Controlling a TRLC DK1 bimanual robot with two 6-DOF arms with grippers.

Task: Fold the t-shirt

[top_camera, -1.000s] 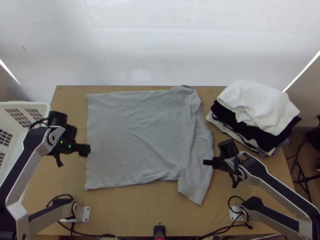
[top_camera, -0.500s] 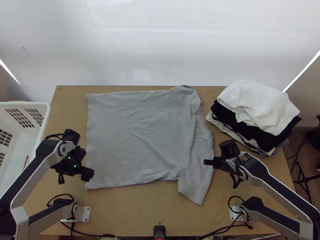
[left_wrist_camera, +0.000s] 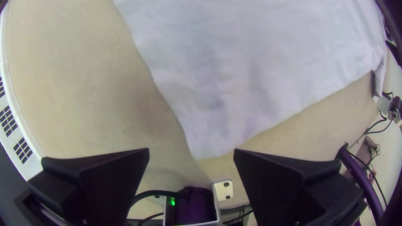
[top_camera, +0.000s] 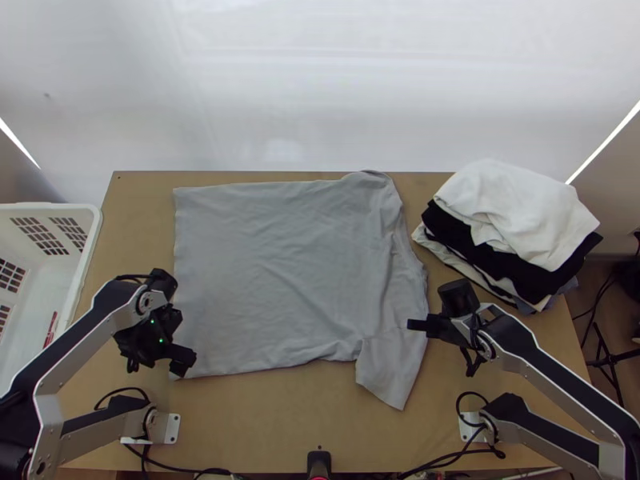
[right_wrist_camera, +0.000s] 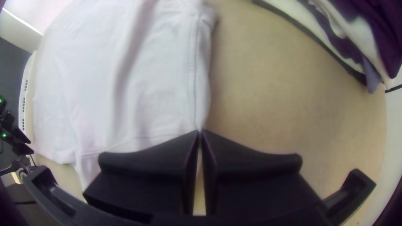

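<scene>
Here's the fold setting up: left gripper (left_wrist_camera: 191,149) is gaping empty, spread t-shirt (top_camera: 288,264) lying with its hem corner (left_wrist_camera: 209,144) just beyond, needing a pinch, while right gripper (right_wrist_camera: 199,132) is nipping its shoulder edge.

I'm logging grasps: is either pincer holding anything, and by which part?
The left pincer is open and holds nothing. The right pincer is shut at the edge of the grey cloth t-shirt, near a sleeve; whether it grips fabric cannot be told.

Matt, lightly creased cloth t-shirt (top_camera: 280,264); smooth wooden table (top_camera: 272,416); white plastic basket (top_camera: 91,220)
</scene>
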